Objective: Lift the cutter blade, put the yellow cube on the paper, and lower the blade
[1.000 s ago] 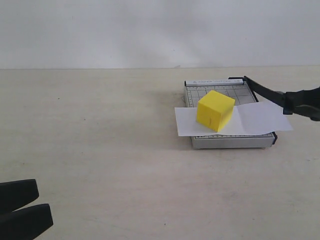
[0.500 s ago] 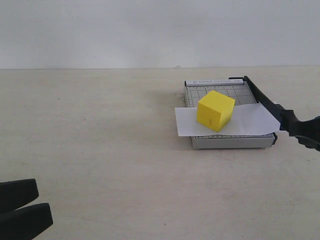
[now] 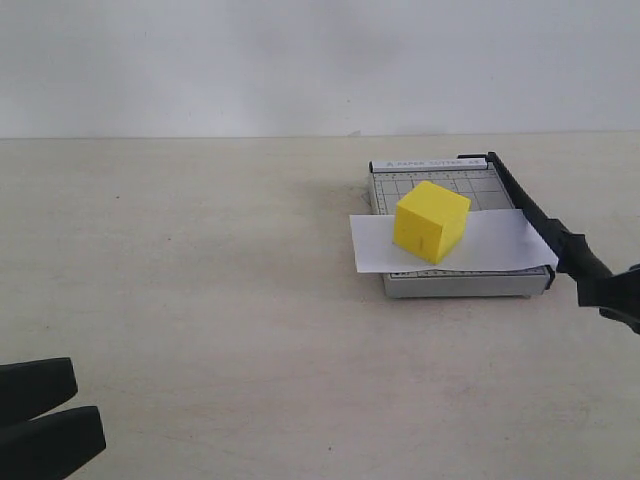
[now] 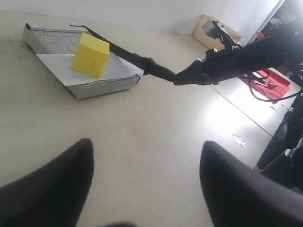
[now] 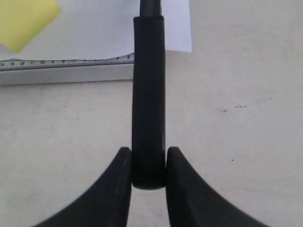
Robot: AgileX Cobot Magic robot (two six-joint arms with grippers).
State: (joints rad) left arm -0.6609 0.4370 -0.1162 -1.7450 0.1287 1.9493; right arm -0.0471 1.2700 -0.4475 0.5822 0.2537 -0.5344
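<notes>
We note the right gripper (image 5: 148, 158) pinching the handle end of the cutter blade (image 5: 148, 94). The yellow cube (image 3: 431, 221) sits on the paper (image 3: 500, 243), apart from it. The left gripper (image 4: 147, 144) is spread.

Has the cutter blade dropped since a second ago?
Yes. The long black cutter blade, its handle clamped in the right gripper, has swung down towards the right edge of the grey gridded cutter board.

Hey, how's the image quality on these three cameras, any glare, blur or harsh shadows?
Exterior view: soft, even light, the yellow cube crisp, shadows faint. Left wrist view: blown-out glare on the table, and the left gripper looms out of focus. Right wrist view: evenly lit, the cutter blade sharp.
</notes>
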